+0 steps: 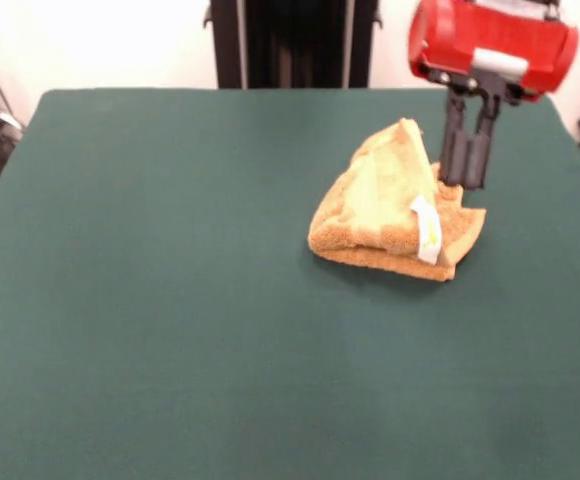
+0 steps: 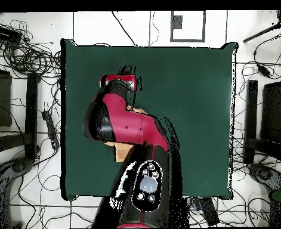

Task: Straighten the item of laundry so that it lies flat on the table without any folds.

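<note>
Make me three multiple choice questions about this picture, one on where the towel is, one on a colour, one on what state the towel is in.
1. In the front view, where does the towel lie on the table?
A. Right of centre, toward the far side
B. Near left corner
C. Hanging off the near edge

2. What colour is the table's cover?
A. Red
B. White
C. Dark green

3. How does the towel lie?
A. Spread flat
B. Bunched and folded, one part raised in a peak
C. Rolled into a tube

Answers:
1. A, it sits right of centre, just below the hand.
2. C, the cover is dark green throughout.
3. B, layers overlap and a peak stands up beside the hand.
</note>
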